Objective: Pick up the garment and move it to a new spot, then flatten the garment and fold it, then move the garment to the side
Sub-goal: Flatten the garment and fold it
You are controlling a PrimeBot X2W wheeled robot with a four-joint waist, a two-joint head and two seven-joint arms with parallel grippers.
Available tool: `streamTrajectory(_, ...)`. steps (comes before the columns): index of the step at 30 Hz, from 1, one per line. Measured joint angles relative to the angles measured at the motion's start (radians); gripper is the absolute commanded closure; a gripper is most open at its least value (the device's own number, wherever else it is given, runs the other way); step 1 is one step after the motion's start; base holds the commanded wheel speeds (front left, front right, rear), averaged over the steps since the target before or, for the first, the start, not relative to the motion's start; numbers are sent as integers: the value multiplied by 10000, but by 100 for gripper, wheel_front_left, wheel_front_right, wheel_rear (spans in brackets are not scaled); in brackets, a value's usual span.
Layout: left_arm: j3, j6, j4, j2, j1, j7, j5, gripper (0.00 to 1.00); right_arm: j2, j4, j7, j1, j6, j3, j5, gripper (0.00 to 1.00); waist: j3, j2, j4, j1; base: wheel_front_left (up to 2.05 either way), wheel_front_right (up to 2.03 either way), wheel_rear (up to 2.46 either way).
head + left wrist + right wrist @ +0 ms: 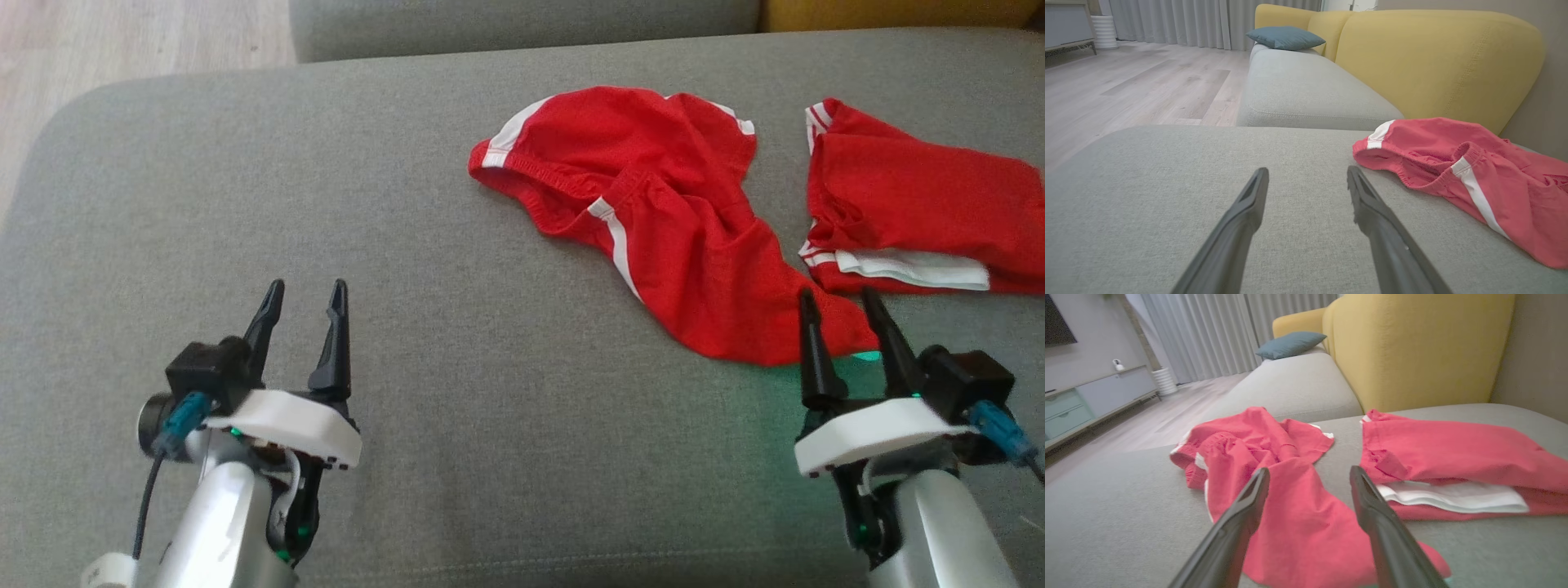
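The crumpled red garment (653, 220) is lying in the upper centre-right of the head view, on the grey sofa cushion (408, 204). Its elastic waistband is gaping toward the left and one leg is trailing down toward the lower right, with white stripes twisting across the folds. It is not being held by anything, so the pick-up looks not yet begun.

Just beside it, at the right edge of the frame, a second red garment (914, 212) is sitting neatly folded with a white layer showing along its lower edge. A narrow strip of bare cushion is separating the two.

The right gripper (838, 294) is hovering at the lower right with its fingers apart, its tips reaching the trailing leg's hem and pointing at the gap between the two pieces. The left gripper (308, 286) is waiting at the lower left, fingers also apart, over bare cushion and well apart from the cloth.

The likely trouble is coming from that closeness: a grasp drifting rightward could be catching the folded piece and undoing it. Pinching only the hem's top layer risks the cloth slipping out or dragging into a tighter bunch.
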Motion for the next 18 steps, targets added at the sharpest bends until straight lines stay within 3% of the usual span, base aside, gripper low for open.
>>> streamTrajectory(9,-391,-571,-73,6,-421,0,-4,0,-2,-238,-389,-9,0,345,150,0,463,0,-159,0,0,0,0)
streamTrajectory(13,-922,-750,27,50,-1145,109,-2,0,-4,-274,-387,-21,0,336,150,0,659,0,-350,0,0,0,0)
streamTrajectory(18,-2307,-920,552,249,-2577,924,-142,0,-4,-326,-395,-78,0,360,211,0,1075,0,-741,0,0,0,0)
